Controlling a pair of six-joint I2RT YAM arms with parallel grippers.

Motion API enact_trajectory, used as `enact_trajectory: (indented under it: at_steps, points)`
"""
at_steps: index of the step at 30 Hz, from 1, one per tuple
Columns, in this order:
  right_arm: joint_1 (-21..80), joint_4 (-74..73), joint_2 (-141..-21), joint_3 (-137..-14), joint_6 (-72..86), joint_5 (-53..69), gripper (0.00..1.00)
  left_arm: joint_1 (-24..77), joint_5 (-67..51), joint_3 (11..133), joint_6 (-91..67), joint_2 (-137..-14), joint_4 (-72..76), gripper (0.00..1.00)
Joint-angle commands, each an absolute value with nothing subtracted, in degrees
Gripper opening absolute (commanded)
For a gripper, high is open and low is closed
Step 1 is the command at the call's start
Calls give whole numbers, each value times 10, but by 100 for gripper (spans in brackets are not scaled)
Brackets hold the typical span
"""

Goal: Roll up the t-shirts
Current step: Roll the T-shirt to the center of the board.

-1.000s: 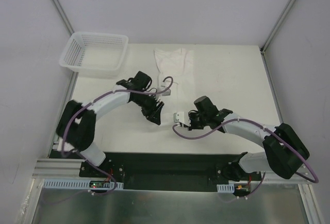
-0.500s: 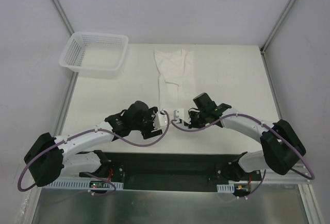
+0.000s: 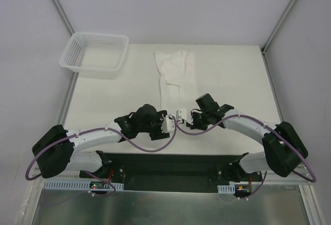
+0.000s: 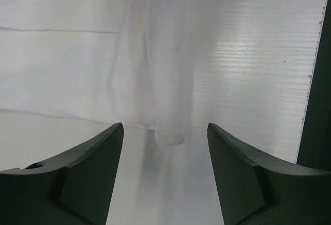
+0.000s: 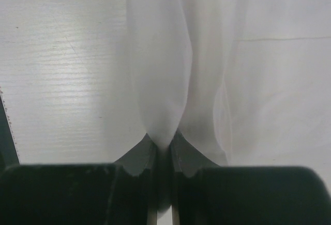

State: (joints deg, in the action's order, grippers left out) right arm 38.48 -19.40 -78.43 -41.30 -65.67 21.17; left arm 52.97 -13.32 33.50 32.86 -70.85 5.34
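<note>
A white table (image 3: 232, 75) fills the floor of a white-walled booth, with a black base plate (image 3: 170, 165) along its near edge where the arms are bolted.

At the far left corner a white mesh basket (image 3: 94, 53) hangs partly over the table's edge, well apart from everything else. The left arm lies low along the near edge, and the left gripper (image 3: 168, 124) sits just beside the near end of the t-shirt (image 3: 173, 77). From above, the t-shirt is a long narrow strip running from the far edge down the middle of the table, wider at its far end. The right gripper (image 3: 180, 115) meets the same near end from the other side, so the two wrists almost touch.

The top view hides the fingers. The left wrist view supplies them: the left gripper (image 4: 164, 173) is spread wide, and a narrow tongue of the t-shirt (image 4: 155, 70) ends just ahead of the gap, touching neither finger. The right wrist view shows the right gripper (image 5: 163, 145) pinched tight on a raised fold of the t-shirt (image 5: 170, 54), the cloth drawn up into a ridge.

Both wrist views catch the dark near edge of the table close by. Bare table lies on either side of the strip, broadest on the right.
</note>
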Motion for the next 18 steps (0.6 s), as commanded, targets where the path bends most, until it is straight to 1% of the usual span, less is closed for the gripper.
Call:
enact_trajectory:
  at_steps: [1, 3, 7, 11, 15, 18]
  points:
    - [384, -201, -778, -421, -623, 237, 6, 548, -96, 351, 330, -719, 99, 65]
    - [382, -201, -777, -421, -620, 238, 6, 548, -57, 343, 333, -690, 92, 65]
    - [380, -207, -779, -424, -614, 245, 6, 559, -13, 287, 400, -622, 84, 65]
    - [378, -213, -782, -430, -611, 246, 6, 562, -23, 259, 418, -579, 77, 66]
    - [377, -217, -787, -434, -613, 246, 6, 575, -23, 260, 429, -596, 89, 67]
    - [377, -218, -790, -438, -614, 245, 6, 577, -34, 277, 425, -638, 111, 66]
